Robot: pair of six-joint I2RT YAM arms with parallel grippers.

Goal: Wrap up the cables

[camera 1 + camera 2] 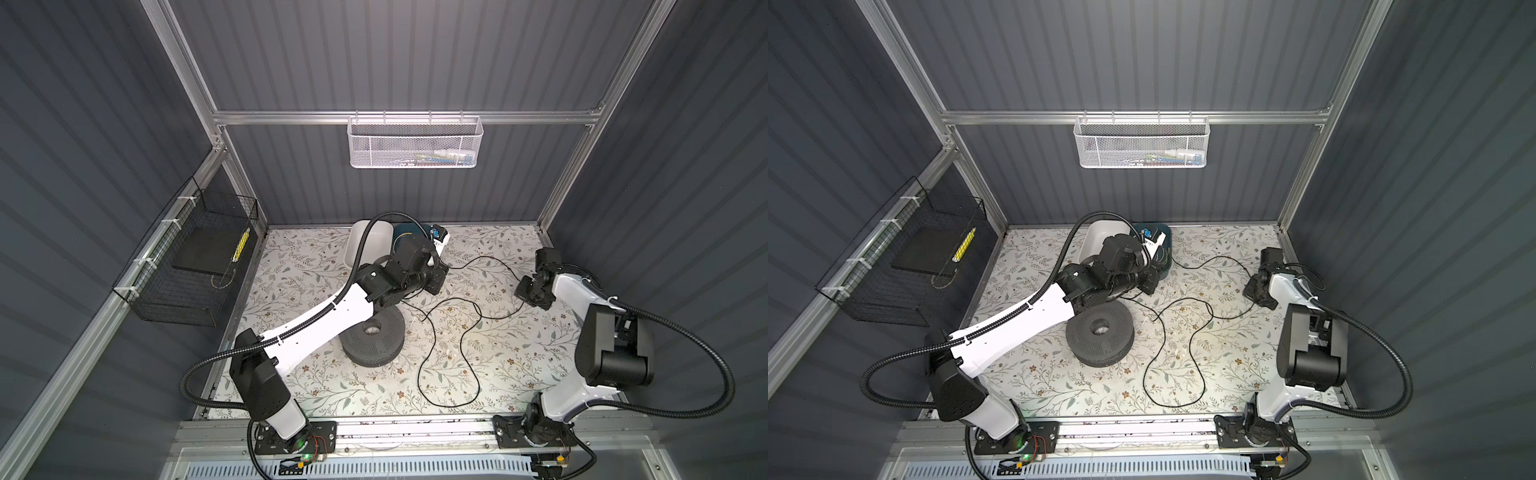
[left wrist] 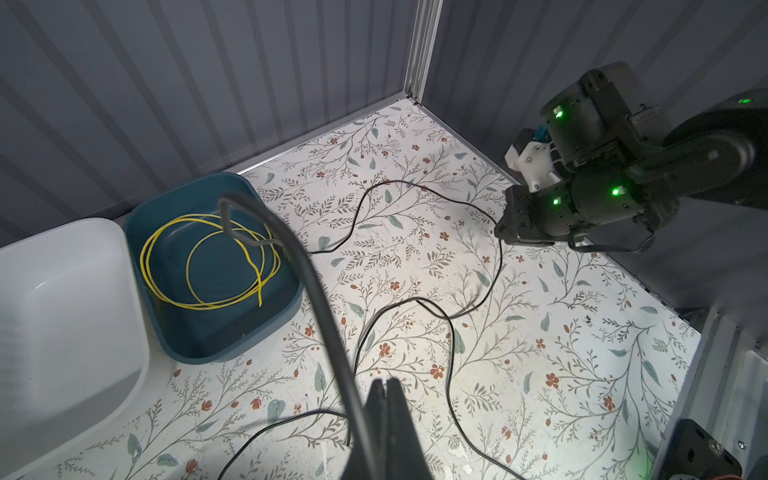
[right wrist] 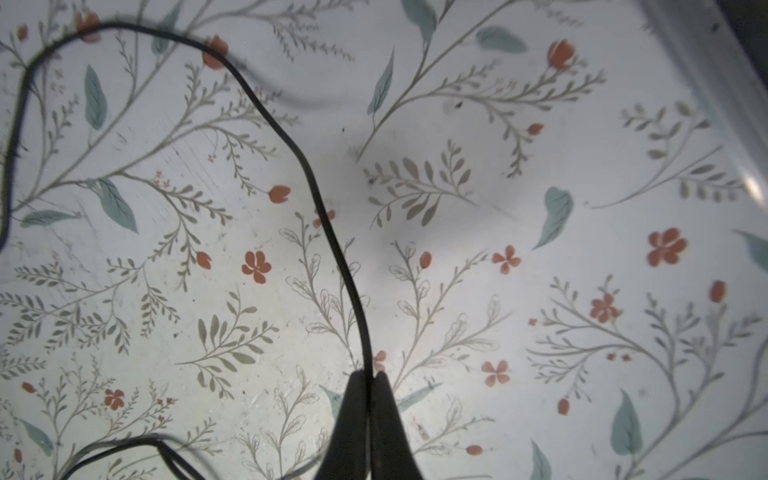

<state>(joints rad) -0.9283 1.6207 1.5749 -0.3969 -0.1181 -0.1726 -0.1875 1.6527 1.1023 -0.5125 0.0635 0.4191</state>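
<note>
Right end effector point(image 3: 369, 376) pinches black cable point(image 3: 316, 195); mesh basket point(image 1: 413, 141) labels unreadable.

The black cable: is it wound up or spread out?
Spread out: the black cable sprawls in loose loops across the table, not gathered into a coil.

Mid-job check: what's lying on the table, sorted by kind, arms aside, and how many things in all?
Tubs: 2, white tub and blue tub
Cords: 2, black cable and yellow wire
Spools: 1, grey spool
Total: 5
</note>
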